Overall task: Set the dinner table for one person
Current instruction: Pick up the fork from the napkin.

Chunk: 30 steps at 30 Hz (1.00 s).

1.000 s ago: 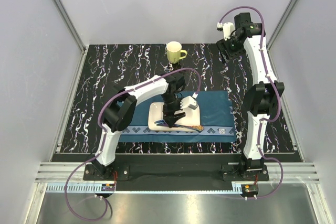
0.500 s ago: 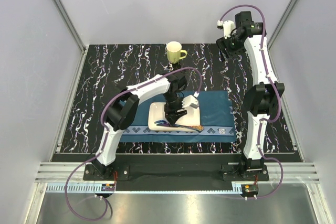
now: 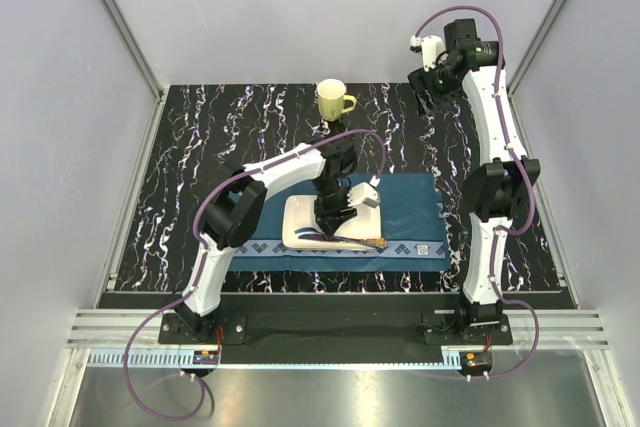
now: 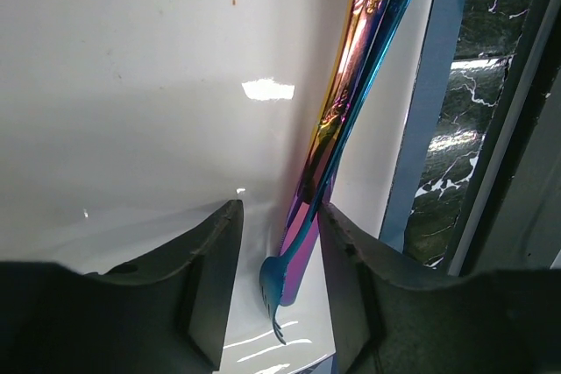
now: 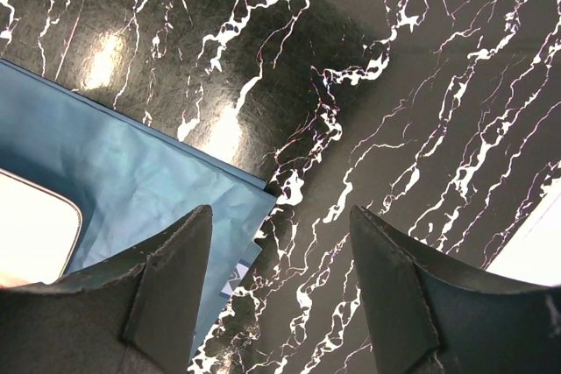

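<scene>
The dinner table point(image 3: 190, 167) is the black, white-veined top that fills the floor of the enclosure. At its near middle a white plate point(image 3: 298, 215) sits on the middle part of a blue placemat point(image 3: 410, 209).

The left gripper point(image 4: 280, 216) is down over the near edge of that plate. Its jaws are apart and straddle a bundle of rainbow-coloured cutlery point(image 4: 344, 98). One jaw looks close against the metal and bare plate shows beside the other, so nothing is clamped. A fork point(image 4: 273, 279) lies with its tines between the jaws, and a second handle lies along it; I cannot tell what that piece is.

A yellow mug point(image 3: 334, 100) stands at the far middle of the table, well apart from the placemat.

The right gripper point(image 5: 280, 216) hangs high over the far right corner, jaws wide and empty.

The step in hand seems to be taking the cutlery off the plate to lay it beside it. The next move calls for the jaws to come together squarely on the thin, flat handles. They then need to lift without sliding on the glossy plate, and to take one piece rather than both.
</scene>
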Each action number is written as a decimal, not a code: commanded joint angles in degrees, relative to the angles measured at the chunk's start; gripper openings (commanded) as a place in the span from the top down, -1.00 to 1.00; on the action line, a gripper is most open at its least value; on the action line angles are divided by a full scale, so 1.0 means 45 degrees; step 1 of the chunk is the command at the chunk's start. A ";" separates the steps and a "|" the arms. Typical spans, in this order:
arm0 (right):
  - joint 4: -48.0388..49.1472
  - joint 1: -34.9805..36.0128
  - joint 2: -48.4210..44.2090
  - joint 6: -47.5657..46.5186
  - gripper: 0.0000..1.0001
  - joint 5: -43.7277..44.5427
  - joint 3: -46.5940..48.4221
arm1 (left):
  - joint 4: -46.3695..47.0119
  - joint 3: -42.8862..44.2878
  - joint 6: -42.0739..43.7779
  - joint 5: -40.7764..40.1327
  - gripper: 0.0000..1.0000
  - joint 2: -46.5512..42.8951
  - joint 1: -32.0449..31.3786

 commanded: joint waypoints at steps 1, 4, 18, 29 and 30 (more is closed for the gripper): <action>-0.0016 0.0171 -0.0459 0.0172 -0.41 -0.0291 0.0580 | 0.0425 -0.0600 0.0122 -0.0407 0.10 0.0705 -0.0126; -0.0016 0.0190 -0.0479 0.0153 -0.42 -0.0291 0.0619 | 0.0463 -0.0717 0.0064 -0.0445 0.20 0.0725 -0.0145; 0.0004 0.0346 -0.0479 0.0231 -0.42 -0.0291 0.0639 | 0.0522 -0.0171 -0.0210 -0.0817 1.00 0.0726 -0.0184; 0.0004 0.0366 -0.0381 0.0250 -0.43 -0.0369 0.0795 | -0.0667 0.2697 -0.0093 -0.1461 1.00 0.0588 -0.0087; 0.0004 0.0366 -0.0381 0.0251 -0.43 -0.0408 0.0814 | -0.0805 0.3010 -0.0035 -0.1539 1.00 0.0588 -0.0048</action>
